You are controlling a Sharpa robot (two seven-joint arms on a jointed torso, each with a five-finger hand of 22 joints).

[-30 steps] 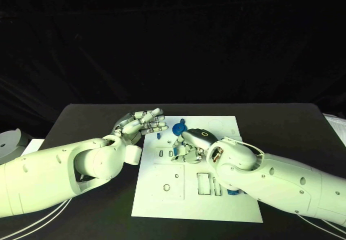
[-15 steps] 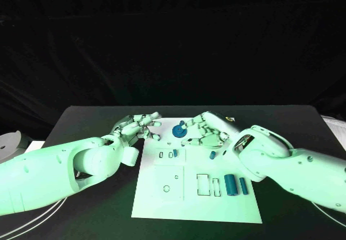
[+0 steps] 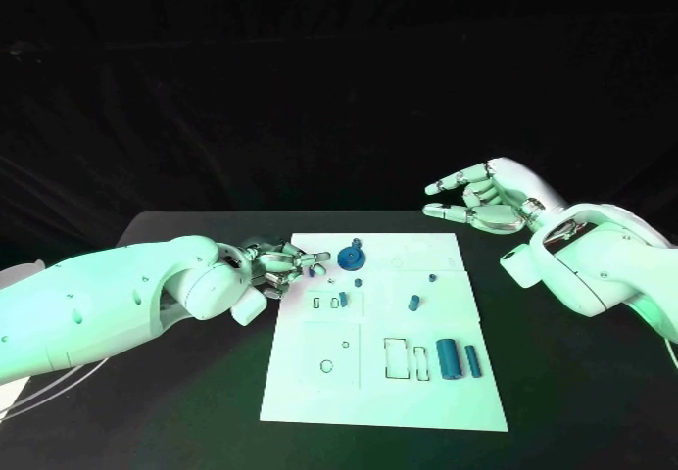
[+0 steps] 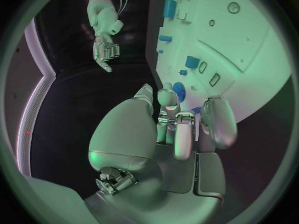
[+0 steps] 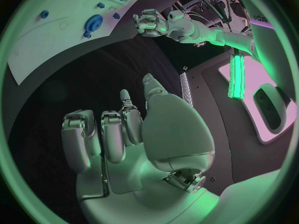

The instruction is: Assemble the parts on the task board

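The white task board [image 3: 381,397] lies in the middle of the black table. A blue gear [image 3: 352,258] sits near its far edge, with small blue parts [image 3: 414,303] below it and two blue cylinders [image 3: 450,359] at the right. My left hand [image 3: 283,264] hangs above the board's far left edge, just left of the gear, its fingers curled in and nothing plainly in them. The left wrist view shows this hand [image 4: 187,129] close to the gear [image 4: 179,90]. My right hand [image 3: 480,201] hangs high over the table's back right, loosely bent, thumb apart, its palm [image 5: 118,134] empty.
Rectangular slot outlines [image 3: 397,357] and small round holes [image 3: 326,367] mark the board's near half. Bare black table [image 3: 565,372] lies to the right of the board. My left forearm [image 3: 99,308] covers the table's left side.
My right hand has lifted off the board near the gear and swung up to the back right. My left hand's fingers have curled in and come down slightly.
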